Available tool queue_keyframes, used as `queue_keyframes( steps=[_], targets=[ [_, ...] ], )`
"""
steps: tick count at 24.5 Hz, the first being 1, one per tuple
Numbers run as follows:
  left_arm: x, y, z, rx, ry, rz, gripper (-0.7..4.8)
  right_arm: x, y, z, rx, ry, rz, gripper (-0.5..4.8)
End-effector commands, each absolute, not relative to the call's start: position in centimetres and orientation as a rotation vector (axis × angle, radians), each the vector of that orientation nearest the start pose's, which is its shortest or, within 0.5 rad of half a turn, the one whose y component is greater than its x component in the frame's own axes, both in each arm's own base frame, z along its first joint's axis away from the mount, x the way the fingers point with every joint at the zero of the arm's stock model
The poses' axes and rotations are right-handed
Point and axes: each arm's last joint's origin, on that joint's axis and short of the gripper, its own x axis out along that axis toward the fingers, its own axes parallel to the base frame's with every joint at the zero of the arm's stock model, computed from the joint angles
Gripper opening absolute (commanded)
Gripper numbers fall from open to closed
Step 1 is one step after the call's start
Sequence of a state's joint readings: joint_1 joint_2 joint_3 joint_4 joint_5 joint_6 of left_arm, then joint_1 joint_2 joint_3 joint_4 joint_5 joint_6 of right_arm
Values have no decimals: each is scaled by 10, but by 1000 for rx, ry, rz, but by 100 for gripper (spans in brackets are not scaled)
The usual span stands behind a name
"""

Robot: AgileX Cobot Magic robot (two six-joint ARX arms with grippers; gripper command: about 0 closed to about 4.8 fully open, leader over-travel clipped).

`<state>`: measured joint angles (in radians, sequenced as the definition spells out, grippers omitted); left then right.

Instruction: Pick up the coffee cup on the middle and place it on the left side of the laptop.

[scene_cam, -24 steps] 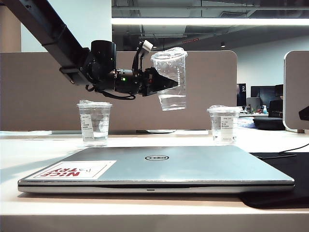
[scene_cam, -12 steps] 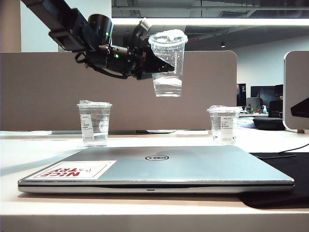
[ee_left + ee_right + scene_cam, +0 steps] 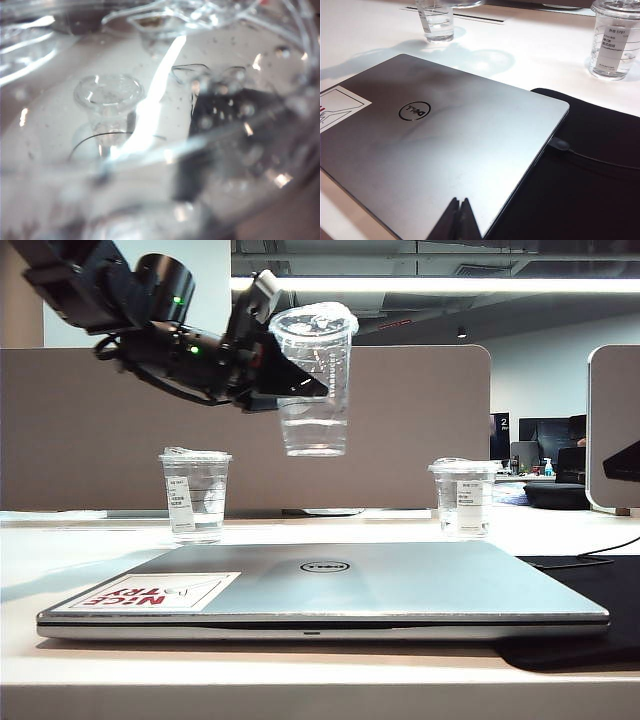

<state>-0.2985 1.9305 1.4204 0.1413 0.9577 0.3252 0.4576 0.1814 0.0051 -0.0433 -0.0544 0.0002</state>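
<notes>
Tall clear lidded coffee cup [image 3: 315, 380], water low inside, pinched aloft by left gripper [image 3: 290, 380], twelve o'clock of laptop [image 3: 330, 590]; right gripper [image 3: 460, 220] pressed together above laptop.

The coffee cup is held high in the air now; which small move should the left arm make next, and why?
Probably carry it further left. The left gripper grips the coffee cup well above the table, over the laptop, whose left side is the goal. The cup holds some water, so keep it upright and pass above the labelled cup. The right gripper rests shut over the laptop.
</notes>
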Motion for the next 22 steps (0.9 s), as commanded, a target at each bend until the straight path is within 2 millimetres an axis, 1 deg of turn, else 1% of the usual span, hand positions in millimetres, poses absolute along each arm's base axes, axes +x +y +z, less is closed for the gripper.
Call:
queue_keyframes(
  steps=[1,2,3,4,6,8,13,19,22],
  targets=[
    [386,-132,257,174,111,-1246,277,95,49,146,-42,205,510,-5],
    [375,-123,255,172,114,-1225,277,95,49,146,-43,205,515,-5],
    [370,-116,254,164,116,-1211,277,95,49,146,-43,205,517,-5],
    [359,-103,251,156,118,-1180,277,94,50,146,-44,205,524,-5],
    [349,-92,248,154,119,-1154,277,94,51,146,-45,205,536,-5],
    [339,-76,245,146,122,-1115,277,93,52,146,-46,206,550,-5],
    [314,-44,233,128,151,-1029,277,91,56,146,-51,205,593,-5],
    [290,-14,212,88,161,-926,276,88,62,146,-59,211,650,-5],
    [283,-5,201,77,157,-856,276,86,64,146,-62,211,678,-5]
  ],
)
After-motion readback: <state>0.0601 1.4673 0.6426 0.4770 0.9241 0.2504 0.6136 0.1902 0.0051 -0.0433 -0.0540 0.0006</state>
